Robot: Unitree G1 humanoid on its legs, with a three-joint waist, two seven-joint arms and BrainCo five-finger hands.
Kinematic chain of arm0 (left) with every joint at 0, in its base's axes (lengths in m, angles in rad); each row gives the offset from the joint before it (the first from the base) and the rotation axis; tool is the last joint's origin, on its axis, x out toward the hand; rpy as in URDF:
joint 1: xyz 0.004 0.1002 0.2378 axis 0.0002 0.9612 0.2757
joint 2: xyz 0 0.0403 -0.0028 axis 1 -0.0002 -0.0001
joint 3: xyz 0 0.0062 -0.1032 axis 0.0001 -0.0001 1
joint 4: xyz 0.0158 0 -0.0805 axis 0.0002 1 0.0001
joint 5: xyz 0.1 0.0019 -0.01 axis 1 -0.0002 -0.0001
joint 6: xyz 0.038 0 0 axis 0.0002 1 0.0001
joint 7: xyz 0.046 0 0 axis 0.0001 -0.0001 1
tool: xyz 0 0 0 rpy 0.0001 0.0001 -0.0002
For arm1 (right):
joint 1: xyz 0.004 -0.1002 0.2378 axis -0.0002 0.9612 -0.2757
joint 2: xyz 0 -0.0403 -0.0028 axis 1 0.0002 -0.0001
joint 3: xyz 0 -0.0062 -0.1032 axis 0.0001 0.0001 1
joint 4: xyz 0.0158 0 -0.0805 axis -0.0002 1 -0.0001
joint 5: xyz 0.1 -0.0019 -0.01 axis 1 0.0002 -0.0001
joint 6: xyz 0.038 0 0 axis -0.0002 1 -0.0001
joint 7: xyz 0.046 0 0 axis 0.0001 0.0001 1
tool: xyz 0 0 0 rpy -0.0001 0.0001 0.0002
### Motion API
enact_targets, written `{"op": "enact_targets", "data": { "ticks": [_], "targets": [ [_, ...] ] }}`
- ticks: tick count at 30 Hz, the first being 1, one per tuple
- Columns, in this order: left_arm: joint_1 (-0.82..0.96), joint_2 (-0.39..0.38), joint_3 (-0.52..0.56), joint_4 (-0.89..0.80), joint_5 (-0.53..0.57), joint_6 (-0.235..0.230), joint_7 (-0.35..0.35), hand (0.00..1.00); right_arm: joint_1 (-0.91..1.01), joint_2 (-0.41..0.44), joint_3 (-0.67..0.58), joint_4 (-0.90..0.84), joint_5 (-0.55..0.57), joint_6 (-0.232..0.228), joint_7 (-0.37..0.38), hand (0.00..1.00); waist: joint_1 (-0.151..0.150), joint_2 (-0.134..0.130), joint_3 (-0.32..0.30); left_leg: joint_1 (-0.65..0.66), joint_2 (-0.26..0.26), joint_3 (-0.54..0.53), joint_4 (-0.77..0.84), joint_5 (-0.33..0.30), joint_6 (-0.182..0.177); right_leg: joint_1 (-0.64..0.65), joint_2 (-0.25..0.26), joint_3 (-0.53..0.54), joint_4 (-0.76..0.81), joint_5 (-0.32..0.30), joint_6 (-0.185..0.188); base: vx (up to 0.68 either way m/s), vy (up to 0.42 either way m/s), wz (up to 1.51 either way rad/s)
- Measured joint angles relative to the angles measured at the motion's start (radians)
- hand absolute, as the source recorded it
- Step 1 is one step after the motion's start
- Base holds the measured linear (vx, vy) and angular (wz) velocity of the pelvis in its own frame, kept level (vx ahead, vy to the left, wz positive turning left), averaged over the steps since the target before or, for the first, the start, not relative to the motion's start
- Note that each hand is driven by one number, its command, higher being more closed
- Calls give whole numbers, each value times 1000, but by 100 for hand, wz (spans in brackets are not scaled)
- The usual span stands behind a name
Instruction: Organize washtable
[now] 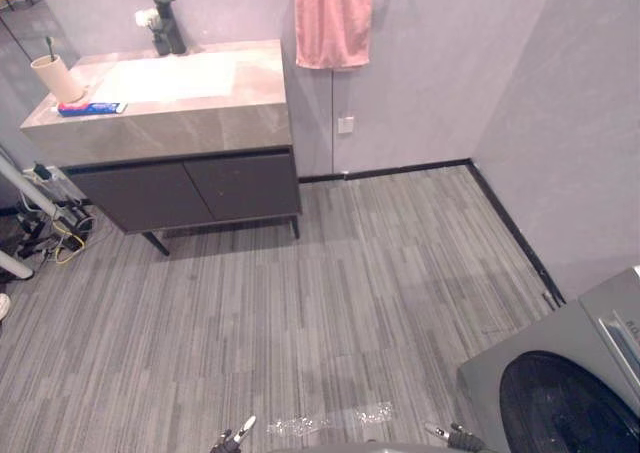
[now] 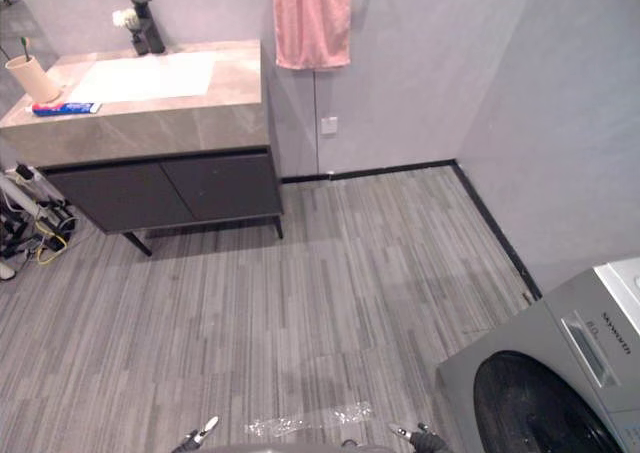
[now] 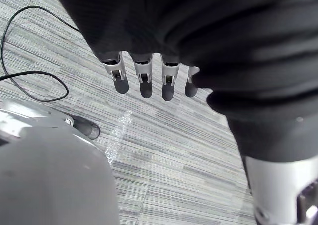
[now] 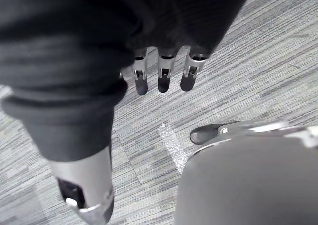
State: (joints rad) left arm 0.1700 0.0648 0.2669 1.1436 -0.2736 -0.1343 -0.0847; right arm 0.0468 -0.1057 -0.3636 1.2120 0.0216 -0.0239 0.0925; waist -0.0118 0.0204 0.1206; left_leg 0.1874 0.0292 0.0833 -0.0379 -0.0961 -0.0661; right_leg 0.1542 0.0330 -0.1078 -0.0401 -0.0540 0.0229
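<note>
Toothpaste (image 1: pixel 90 108) and cup (image 1: pixel 55 78) are sitting at the bench's (image 1: pixel 220 123) left end; left hand (image 3: pixel 144 81) and right hand (image 4: pixel 163 78) are hanging released, well apart from the bench.

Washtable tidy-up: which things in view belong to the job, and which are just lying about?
Job: grey stone-topped washtable; beige cup holding a toothbrush; red-and-blue toothpaste tube lying beside it.
Just about: pink towel hanging on the wall; grey front-loading washing machine; white wall socket.

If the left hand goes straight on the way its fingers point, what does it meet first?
Probably the grey floor by the clear tape strip; nothing shows between it and the left hand.
</note>
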Motion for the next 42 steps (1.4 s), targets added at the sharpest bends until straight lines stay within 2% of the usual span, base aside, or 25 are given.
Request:
{"op": "enact_targets", "data": {
  "ticks": [10,12,13,14,15,16,17,18,19,22,24,26,28,29,30,31,32,33,34,35,36,37,38,40,42],
  "targets": [
    [-3,0,14,0,0,0,4,0,-1,1,0,-1,10,1,13,0,0,1,8,-25,2,-1,-3,5,-7,-4,3,-3,-20,6,-9,0,-3,0],
    [-11,-2,44,0,0,2,15,0,-1,5,1,-1,17,1,12,0,-1,-6,22,-38,7,6,30,1,-10,-4,4,-10,-22,3,-13,8,-38,10],
    [-18,-3,65,-3,0,3,21,0,-1,11,1,-3,17,0,12,0,-2,-17,30,-64,7,14,82,-14,-28,-4,1,-17,-17,-3,-22,-11,-56,27],
    [-26,-3,117,-25,1,7,25,0,-1,27,15,-13,17,-1,11,0,0,-39,56,-150,15,39,283,-64,-63,-8,-11,-26,2,-36,-58,-97,-88,12],
    [-31,-21,170,-41,-1,12,25,0,1,23,39,-23,15,-1,12,0,7,-35,71,-270,67,96,561,-86,-47,-6,2,-25,30,-61,-77,-100,-94,-5],
    [-29,-30,184,-46,-3,16,26,0,1,14,55,-23,15,-1,13,0,12,-23,76,-322,107,120,691,-75,-30,3,13,-20,39,-68,-88,-47,-95,-51],
    [-12,-47,200,-45,-3,25,26,0,5,-2,69,-27,6,-1,13,0,26,2,87,-381,173,150,882,-10,27,31,35,8,56,-85,-108,85,-69,-70],
    [14,-59,199,-42,-2,37,26,0,10,-4,69,-31,-7,2,13,0,31,5,90,-432,204,170,997,15,31,55,36,40,65,-100,-115,134,-65,-74],
    [24,-63,205,-43,-2,40,26,0,14,-4,70,-31,-24,5,13,0,31,0,85,-458,204,169,1023,5,41,61,30,61,81,-113,-125,182,-45,-61],
    [30,-63,194,-31,-3,41,25,0,-1,-19,69,-8,-50,13,15,0,38,0,82,-530,166,164,877,-23,34,70,-7,125,90,-132,-122,235,21,-66],
    [29,-59,170,-21,-6,40,24,0,-1,-28,67,-6,-53,14,16,0,53,4,82,-550,116,148,637,-15,21,72,-44,161,85,-140,-99,273,92,-58],
    [25,-55,136,-4,-18,39,24,0,-1,-39,64,-4,-52,14,15,0,56,22,82,-553,71,49,335,29,-36,110,-57,182,55,-168,-62,397,178,-37],
    [28,-52,129,6,-28,40,22,0,-2,-41,52,-4,-49,12,15,0,67,26,77,-557,67,-18,282,31,-34,145,-58,199,51,-218,-44,432,235,-38],
    [26,-39,133,8,-27,43,17,0,6,-30,20,-5,-49,12,18,0,81,14,64,-585,39,-33,382,76,-9,154,-85,216,97,-282,-36,465,257,-41],
    [30,-32,134,8,-28,43,16,0,21,-24,2,-1,-48,11,18,0,85,-4,50,-603,23,-35,431,75,-9,139,-102,220,139,-311,-31,516,256,-38],
    [27,-21,140,21,-29,42,17,0,16,-9,-38,8,-37,10,18,0,84,-27,32,-620,6,-17,499,41,27,80,-121,215,296,-346,6,568,246,-35],
    [23,-7,138,30,-30,42,20,0,12,6,-61,15,-27,6,18,0,84,-44,21,-608,-6,9,511,5,39,-4,-138,214,476,-346,22,685,301,-42],
    [20,9,136,33,-31,43,20,0,-1,20,-73,19,-19,4,18,0,81,-69,18,-571,-30,38,510,-31,57,-118,-165,215,734,-277,85,690,303,-30],
    [13,8,124,33,-32,43,21,0,-3,27,-72,19,-18,4,19,0,73,-76,22,-536,-39,56,516,-50,84,-183,-183,210,902,-202,136,565,249,-20],
    [-1,10,113,31,-30,44,21,0,-4,27,-72,19,-15,4,23,0,62,-67,28,-501,-40,57,535,-77,106,-231,-194,185,1058,-162,175,555,209,-1],
    [-11,14,86,21,-30,41,21,0,-14,21,-63,15,-9,3,21,0,48,-57,33,-441,-38,62,532,-97,121,-281,-206,137,1195,-153,190,423,135,-3],
    [-22,16,75,14,-28,41,22,0,-18,20,-59,7,-8,2,21,0,45,-55,35,-404,-37,69,514,-97,121,-305,-215,109,1234,-158,176,569,140,-25],
    [-43,15,57,4,-26,41,23,0,-21,15,-47,-24,-4,1,20,0,45,-36,44,-322,-26,80,451,-97,121,-348,-229,51,1255,-169,132,437,78,-53],
    [-62,15,38,-15,-24,36,24,0,-34,14,-8,-51,16,-12,15,0,50,-21,52,-198,-5,110,346,-96,119,-386,-248,-29,1169,-194,80,427,34,-57],
    [-93,16,8,-16,-18,34,24,0,-54,15,30,-61,27,-17,12,0,36,-18,52,-116,16,117,285,-100,111,-406,-271,-110,901,-211,62,365,-65,-28]
  ]
}}
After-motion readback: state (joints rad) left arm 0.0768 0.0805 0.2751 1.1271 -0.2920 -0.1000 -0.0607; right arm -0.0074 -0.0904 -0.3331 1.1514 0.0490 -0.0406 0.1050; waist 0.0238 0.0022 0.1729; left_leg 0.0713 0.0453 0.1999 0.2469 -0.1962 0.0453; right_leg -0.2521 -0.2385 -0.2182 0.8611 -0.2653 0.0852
